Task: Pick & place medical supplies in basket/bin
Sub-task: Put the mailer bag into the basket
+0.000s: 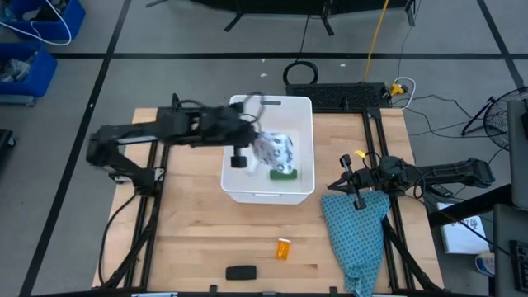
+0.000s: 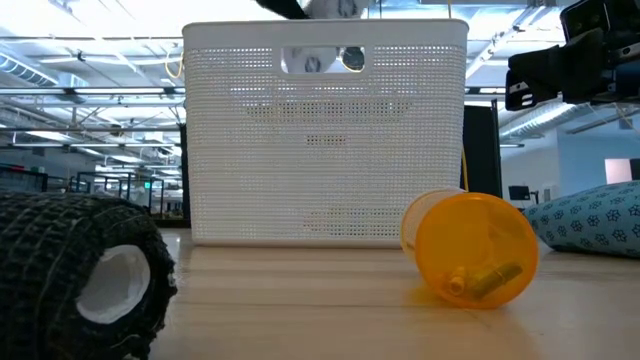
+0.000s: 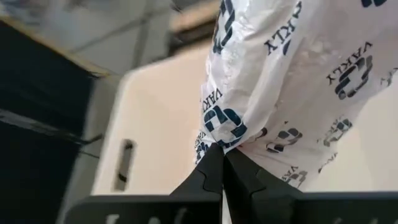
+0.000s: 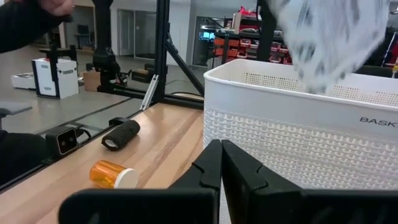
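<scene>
Packet [image 1: 276, 148], white with dark printed marks, hung over the white basket [image 1: 303, 111], pinched at one edge by the left gripper [image 3: 222, 163], fingers clamped shut on the plastic. Green oblong [image 1: 285, 174] lay inside the basket near its front wall. Orange vial [image 1: 283, 248] lay on its side on the table in front of the basket; black roll [image 1: 241, 271] just beyond it, near the table edge. Right gripper [image 1: 356, 183] sat to the right of the basket over the teal patterned cloth [image 1: 356, 231], fingers closed, holding nothing.
</scene>
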Robot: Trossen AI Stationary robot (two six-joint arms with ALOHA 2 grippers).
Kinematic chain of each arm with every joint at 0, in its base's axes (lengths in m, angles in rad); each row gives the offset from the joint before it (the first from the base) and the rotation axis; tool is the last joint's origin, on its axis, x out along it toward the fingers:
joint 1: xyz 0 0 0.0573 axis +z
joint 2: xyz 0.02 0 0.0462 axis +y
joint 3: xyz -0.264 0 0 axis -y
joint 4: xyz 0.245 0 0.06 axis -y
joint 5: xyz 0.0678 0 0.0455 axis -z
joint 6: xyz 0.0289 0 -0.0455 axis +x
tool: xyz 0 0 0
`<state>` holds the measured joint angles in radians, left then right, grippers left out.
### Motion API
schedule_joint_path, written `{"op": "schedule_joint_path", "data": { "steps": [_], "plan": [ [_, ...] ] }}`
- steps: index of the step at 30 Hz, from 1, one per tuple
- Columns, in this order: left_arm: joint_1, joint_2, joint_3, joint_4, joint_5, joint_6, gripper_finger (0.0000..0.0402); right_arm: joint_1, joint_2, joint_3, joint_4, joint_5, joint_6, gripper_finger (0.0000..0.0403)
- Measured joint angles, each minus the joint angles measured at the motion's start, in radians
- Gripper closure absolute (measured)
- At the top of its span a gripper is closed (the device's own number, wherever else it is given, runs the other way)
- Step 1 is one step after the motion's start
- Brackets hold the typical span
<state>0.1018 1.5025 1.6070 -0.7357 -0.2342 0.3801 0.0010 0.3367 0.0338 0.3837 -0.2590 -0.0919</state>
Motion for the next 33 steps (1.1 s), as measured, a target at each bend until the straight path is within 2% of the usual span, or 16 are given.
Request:
{"op": "schedule_joint_path", "data": {
  "steps": [3, 8, 12, 23, 33],
  "plan": [
    [0.052, 0.088, 0.069, -0.069, 0.06, 0.082, 0.0401, 0.0, 0.0, 0.0, 0.0, 0.0, -0.001, 0.0403],
    [0.107, 0.21, 0.136, -0.226, 0.089, 0.235, 0.0401, 0.0, 0.0, 0.0, 0.0, 0.0, -0.002, 0.0403],
    [0.137, 0.261, 0.165, -0.317, 0.115, 0.342, 0.0401, 0.0, 0.0, 0.0, 0.0, 0.0, -0.003, 0.0403],
    [0.172, 0.403, 0.165, -0.324, 0.094, 0.497, 0.0401, 0.0, 0.0, 0.0, -0.018, 0.0, -0.003, 0.0403],
    [0.176, 0.555, 0.165, -0.326, 0.049, 0.516, 0.0401, 0.0, 0.0, 0.0, -0.023, 0.0, -0.003, 0.0403]
  ]
}}
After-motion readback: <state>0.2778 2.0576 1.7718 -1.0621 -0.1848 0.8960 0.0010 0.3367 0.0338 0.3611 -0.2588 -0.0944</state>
